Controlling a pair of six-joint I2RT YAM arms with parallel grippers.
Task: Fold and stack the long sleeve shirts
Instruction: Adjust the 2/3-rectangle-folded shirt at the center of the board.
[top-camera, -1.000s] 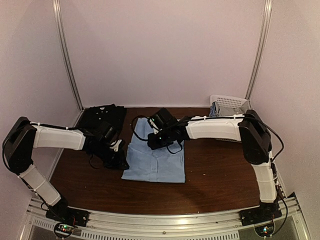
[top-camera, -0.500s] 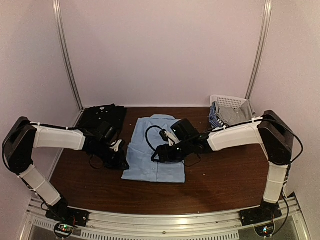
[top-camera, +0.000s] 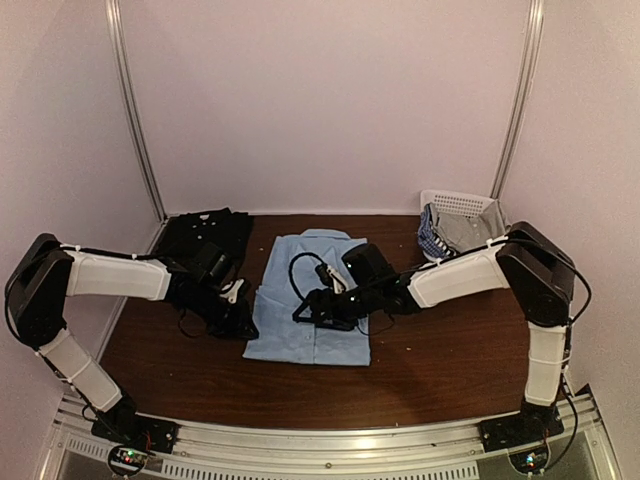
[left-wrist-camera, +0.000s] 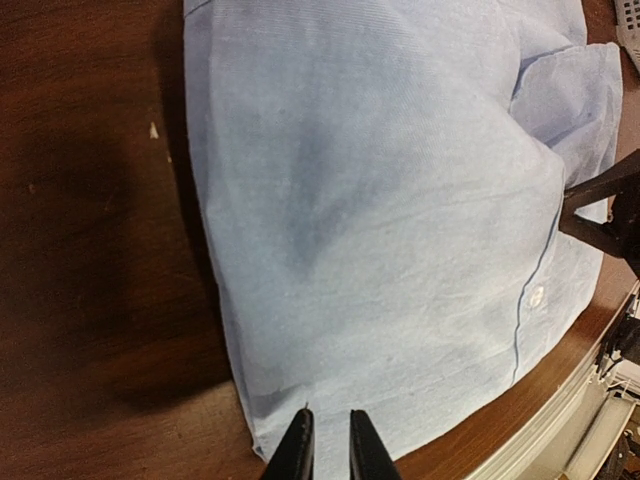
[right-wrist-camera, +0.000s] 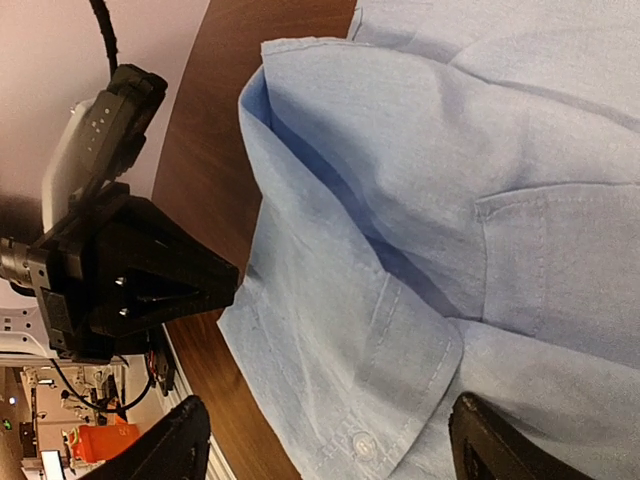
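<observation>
Light blue shirt (top-camera: 312, 300) lies folded flat mid-table, collar at the far end, front up. Its button strip runs near to far, and one small button (left-wrist-camera: 537, 295) shows in the left wrist view. The chest pocket (right-wrist-camera: 560, 250) shows in the right wrist view.

Black shirt (top-camera: 205, 235) is folded too and sits at the far left corner of the brown table (top-camera: 440, 365), just apart from the blue one (not stacked on it).

Left gripper (top-camera: 243, 322) is low at the near left corner of the light blue shirt. In its own camera the fingers (left-wrist-camera: 300, 450) are drawn almost together with only a thin slit between them, tips right at the shirt's corner edge. Cannot tell whether any cloth is nipped between them.

Right gripper (top-camera: 305, 310) reaches in from the right and hangs over the near half of the light blue shirt, pointing left toward the left gripper. Its jaws are spread wide: one of its fingers (right-wrist-camera: 180, 445) shows at the left of the wrist view and the other at the right, with only shirt fabric below. It holds nothing. A folded flap of the shirt lies under it.

White lattice basket (top-camera: 462, 203) stands at the far right corner with a bundle of checked and grey cloth (top-camera: 445, 232) in it.
</observation>
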